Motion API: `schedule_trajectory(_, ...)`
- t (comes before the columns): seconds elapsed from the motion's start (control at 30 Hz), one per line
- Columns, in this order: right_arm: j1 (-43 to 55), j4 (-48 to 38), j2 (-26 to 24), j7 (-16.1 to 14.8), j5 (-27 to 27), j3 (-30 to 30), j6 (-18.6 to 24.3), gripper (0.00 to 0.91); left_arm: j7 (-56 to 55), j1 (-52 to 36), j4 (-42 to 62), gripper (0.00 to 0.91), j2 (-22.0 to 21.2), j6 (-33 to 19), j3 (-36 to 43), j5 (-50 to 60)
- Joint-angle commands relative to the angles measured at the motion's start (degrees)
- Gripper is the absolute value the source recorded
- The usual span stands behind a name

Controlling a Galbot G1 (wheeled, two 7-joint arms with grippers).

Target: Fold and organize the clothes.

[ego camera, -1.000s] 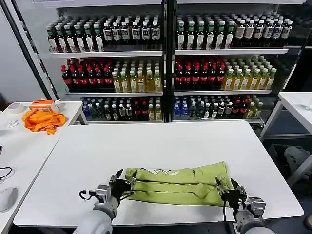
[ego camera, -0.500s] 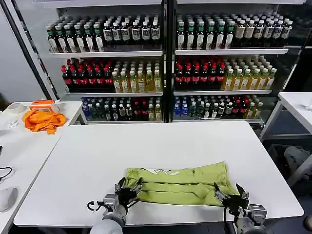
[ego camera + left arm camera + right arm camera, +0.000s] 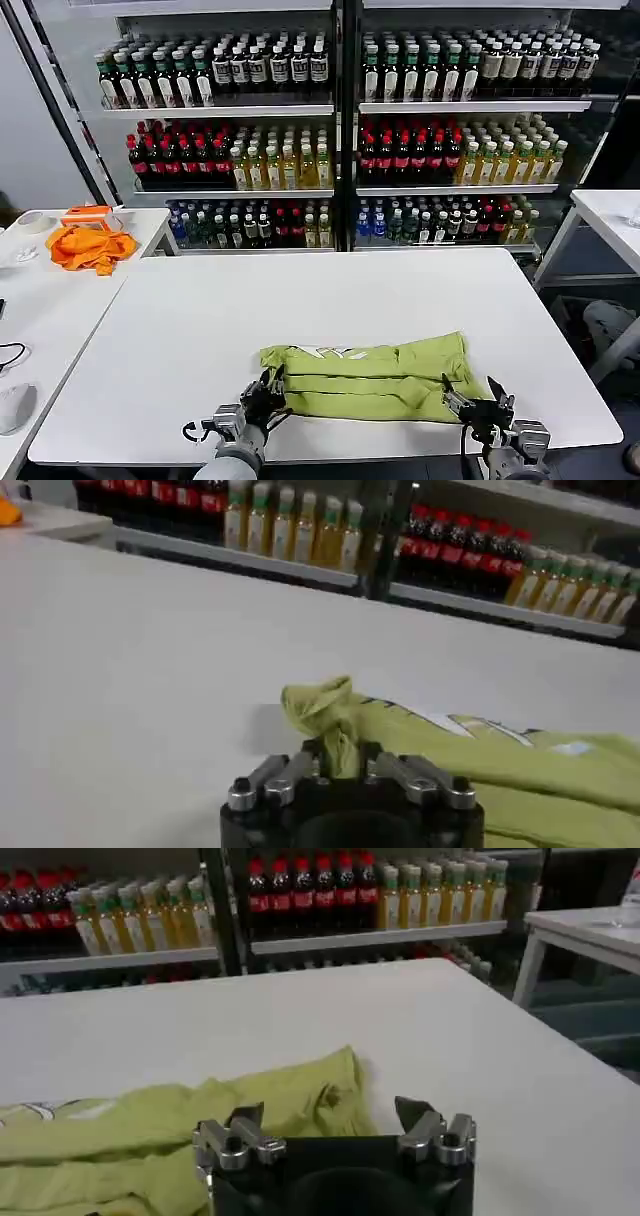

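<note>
Left gripper pinches the bunched left end of the lime-green T-shirt, folded into a band near the front edge of the white table, likely anchoring it, while right gripper sits spread, empty, just beside the right end.

T-shirt on table front edge; bottle shelves behind; cloth far left, prob. side table.
</note>
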Motion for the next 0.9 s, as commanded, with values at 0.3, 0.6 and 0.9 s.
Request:
schedule_trajectory(0.3, 0.81, -0.11, -0.06, 0.24, 0.25, -0.02, 0.35, 0.907, 0.75, 1.91, -5.02, 0.02, 10.01, 0.51, -23.99, -13.44)
schedule_trajectory(0.6, 1.46, -0.21, -0.04, 0.31, 0.32, -0.4, 0.36, 0.907, 0.6, 2.87, -7.39, 0.02, 17.58, 2.53, -36.03, -21.54)
schedule_trajectory(0.9, 1.11, -0.33, 0.01, 0.38, 0.16, -0.46, 0.4, 0.907, 1.03, 4.44, -19.56, 0.02, 10.33, 3.61, -19.56, -32.77)
